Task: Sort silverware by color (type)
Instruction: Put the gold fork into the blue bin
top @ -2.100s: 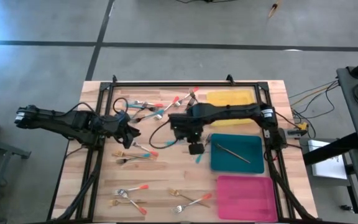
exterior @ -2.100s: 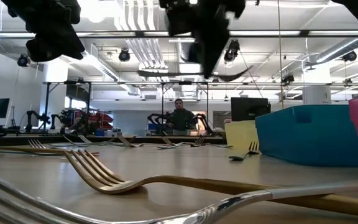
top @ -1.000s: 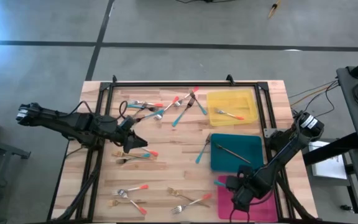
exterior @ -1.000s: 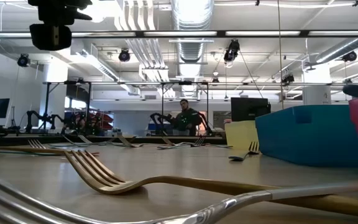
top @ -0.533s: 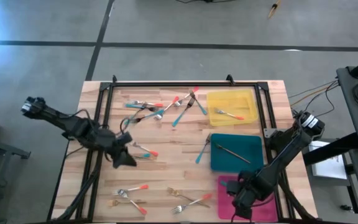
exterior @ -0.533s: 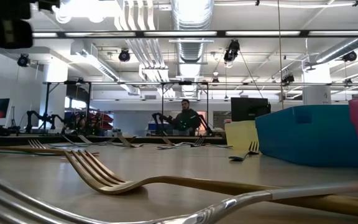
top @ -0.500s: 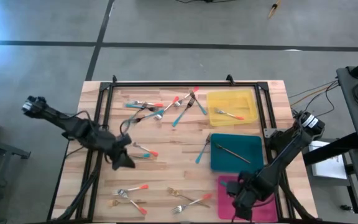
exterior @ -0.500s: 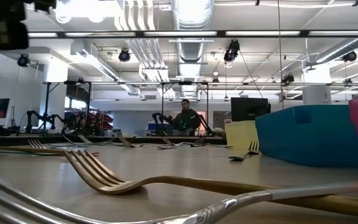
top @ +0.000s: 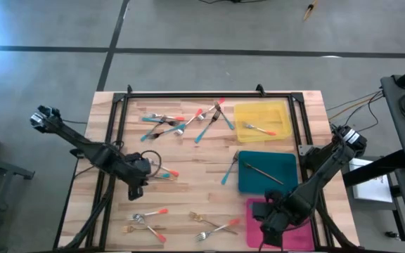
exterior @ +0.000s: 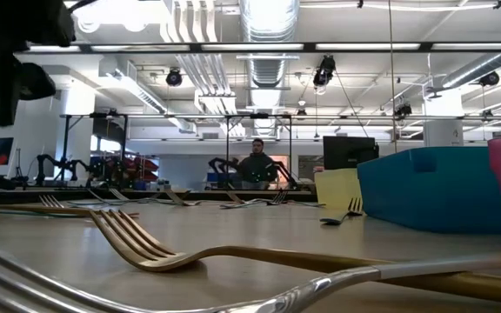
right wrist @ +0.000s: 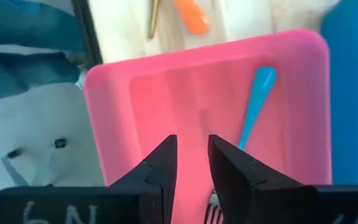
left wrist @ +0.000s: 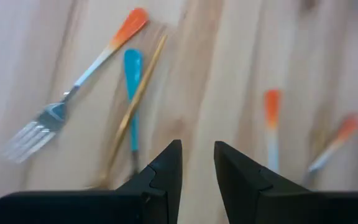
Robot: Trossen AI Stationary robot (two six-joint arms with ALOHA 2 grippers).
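i count only one fork each in the yellow tray [top: 261, 112], teal tray [top: 268, 173] and pink tray [right wrist: 204, 118], most silverware [top: 181, 125] still on the counter [top: 188, 190] left of the trays, both end effectors part open and empty.

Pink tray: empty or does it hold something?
Holds something. The right wrist view shows a teal-handled utensil lying inside the pink tray.

Pale hand-drawn marks show on the dark body of the right hand [right wrist: 188, 171] in its wrist view; they cannot be read.
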